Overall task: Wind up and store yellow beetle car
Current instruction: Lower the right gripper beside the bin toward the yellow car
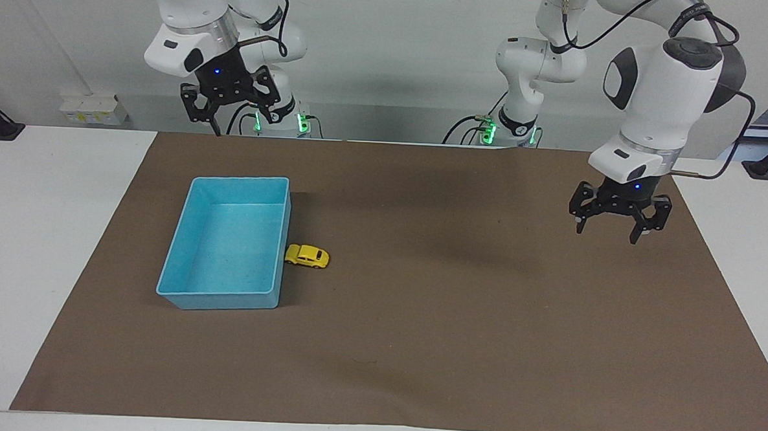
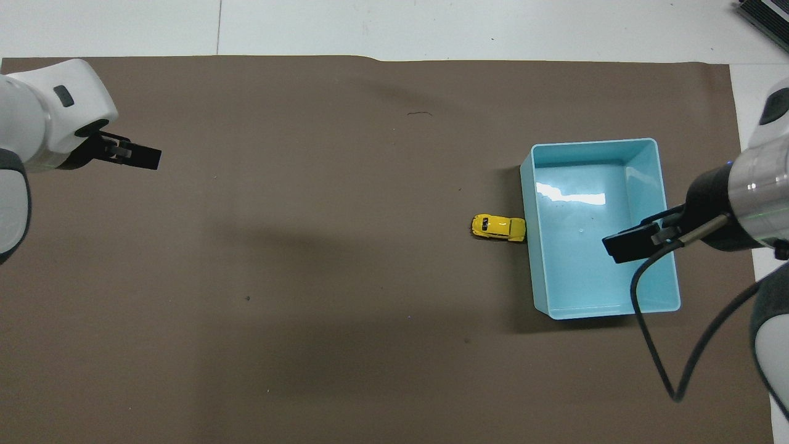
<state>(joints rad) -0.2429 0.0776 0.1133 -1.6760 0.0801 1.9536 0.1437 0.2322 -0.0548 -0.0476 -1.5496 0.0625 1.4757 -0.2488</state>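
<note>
The yellow beetle car [image 1: 307, 256] stands on the brown mat on its wheels, its nose against the outer long wall of the light-blue bin [image 1: 240, 179]. It also shows in the overhead view [image 2: 498, 227], touching the bin [image 2: 592, 143]. The bin holds nothing. My left gripper [image 1: 607, 232] is open and empty, raised over the mat toward the left arm's end, far from the car; it also shows in the overhead view [image 2: 130, 155]. My right gripper [image 1: 232, 118] is open and empty, held high; in the overhead view [image 2: 638, 240] it covers part of the bin.
The brown mat [image 1: 417, 346] covers most of the white table [image 1: 46, 227]. A black cable [image 2: 653, 345] hangs from the right arm's wrist beside the bin.
</note>
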